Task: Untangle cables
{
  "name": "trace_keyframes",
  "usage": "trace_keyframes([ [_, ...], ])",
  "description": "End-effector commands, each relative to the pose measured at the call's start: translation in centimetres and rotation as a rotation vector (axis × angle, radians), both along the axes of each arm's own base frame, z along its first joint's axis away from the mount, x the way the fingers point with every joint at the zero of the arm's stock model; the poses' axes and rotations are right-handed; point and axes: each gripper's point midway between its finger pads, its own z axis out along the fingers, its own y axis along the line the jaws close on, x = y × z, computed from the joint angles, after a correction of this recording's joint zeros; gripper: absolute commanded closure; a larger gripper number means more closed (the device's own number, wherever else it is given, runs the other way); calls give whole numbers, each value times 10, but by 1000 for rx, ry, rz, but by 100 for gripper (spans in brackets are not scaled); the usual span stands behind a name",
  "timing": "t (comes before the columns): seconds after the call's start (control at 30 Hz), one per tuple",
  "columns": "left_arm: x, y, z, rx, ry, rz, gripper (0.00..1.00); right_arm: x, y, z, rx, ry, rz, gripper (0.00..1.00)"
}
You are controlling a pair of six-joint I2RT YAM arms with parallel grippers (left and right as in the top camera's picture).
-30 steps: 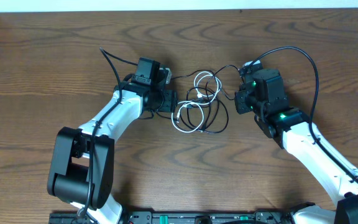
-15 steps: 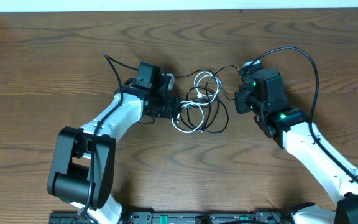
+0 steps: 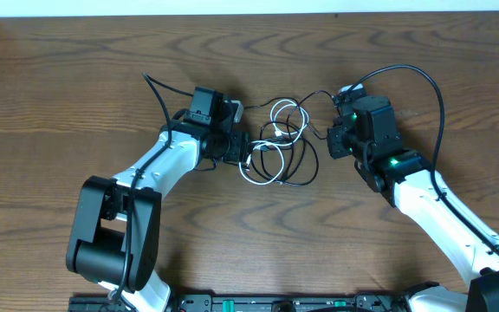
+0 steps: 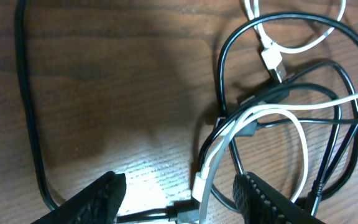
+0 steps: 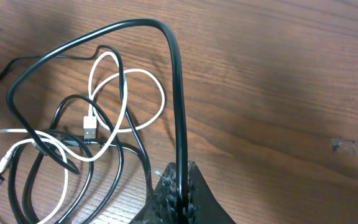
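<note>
Right, the cables [image 3: 277, 146] sit in a loose tangle of black and white loops at the middle of the wooden table [image 3: 76, 69], squarely between the two arms. Up close, a white cable [image 4: 278, 118] arcs across several black loops, and a white plug end [image 4: 272, 62] with a metal tip lies among them. At the tangle's left edge is the left pincer [image 3: 246, 149], jaws partly open, its fingers [image 4: 98, 199] standing either side of that white cable with nothing clamped. On the right, the right pincer [image 5: 179, 193] is closed tight on a black cable [image 5: 178, 93], which rises from its tips and bends over leftward into the bundle.
</note>
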Motion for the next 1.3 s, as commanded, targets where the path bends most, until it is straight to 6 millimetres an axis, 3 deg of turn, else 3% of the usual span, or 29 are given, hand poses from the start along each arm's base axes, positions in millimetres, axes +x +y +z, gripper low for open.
trace_keyframes([
  [0.0, 0, 2, -12, 20, 5, -13, 39, 4, -3, 2, 4, -4, -21, 99],
  [0.23, 0, 7, -33, 55, 36, -3, 43, 3, -3, 2, 4, -4, -21, 99],
  [0.27, -1, 7, -34, 56, 39, -3, 51, 3, -3, 1, 4, -4, -22, 99],
  [0.37, 0, 7, -33, 56, 37, -3, 91, 3, -3, 2, 4, -4, -22, 99],
  [0.47, -1, 8, -33, 56, 43, 7, 92, 4, -5, 2, -4, -7, -31, 99],
  [0.53, -3, 12, -34, 60, 58, 15, 92, 8, -18, 2, -46, -22, -84, 99],
  [0.63, -9, 26, -39, 106, 98, 54, 93, 17, -65, 6, -193, -67, -249, 99],
  [0.8, -22, 79, -51, 331, 166, 181, 92, 13, -173, 23, -421, -107, -620, 99],
  [0.97, -33, 133, -50, 545, 204, 371, 93, -10, -261, 19, -369, -61, -923, 99],
  [1.13, -34, 150, -50, 533, 235, 502, 92, -45, -320, -8, -242, 44, -1164, 99],
  [1.27, -34, 154, -51, 504, 252, 560, 93, -78, -353, -34, -157, 135, -1354, 99],
])
